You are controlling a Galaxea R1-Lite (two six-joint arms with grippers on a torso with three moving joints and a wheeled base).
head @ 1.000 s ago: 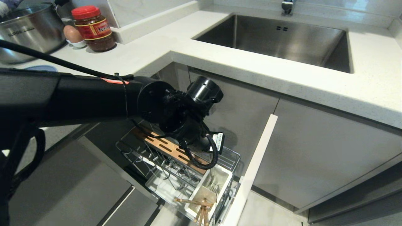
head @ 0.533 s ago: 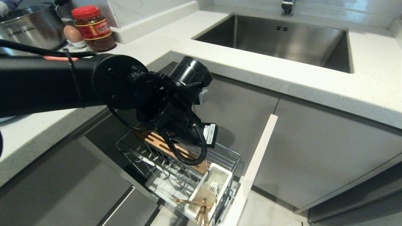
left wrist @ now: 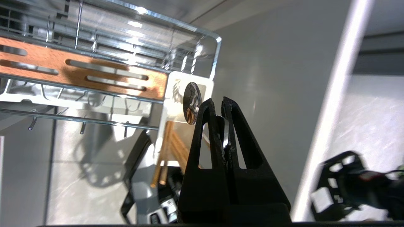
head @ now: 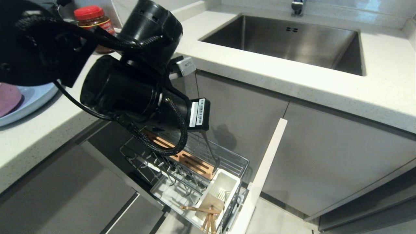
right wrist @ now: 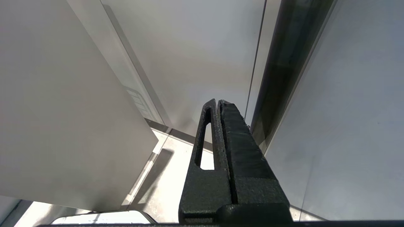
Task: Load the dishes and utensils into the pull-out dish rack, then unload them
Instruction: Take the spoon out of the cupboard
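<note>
The left pincer [left wrist: 217, 104] is clamped on the handle of the slim silver utensil [head: 211, 152], raised above the pull-out dish rack [head: 227, 159]. The utensil hangs down from the pincer, long axis near vertical, its shiny bowl end over the white cutlery cup [head: 224, 188]. The chopsticks [head: 208, 214] lean in that cup. On the surface [head: 260, 68] to the robot's left, the light-blue plate [head: 29, 100] carries the pink bowl [head: 8, 99]. The right pincer [right wrist: 217, 104], parked low beside the cabinets, is closed and empty.

Left pincer [left wrist: 217, 102] risen above rack [head: 182, 169], spoon [left wrist: 191, 103] lifted clear of cup [head: 217, 191]
</note>
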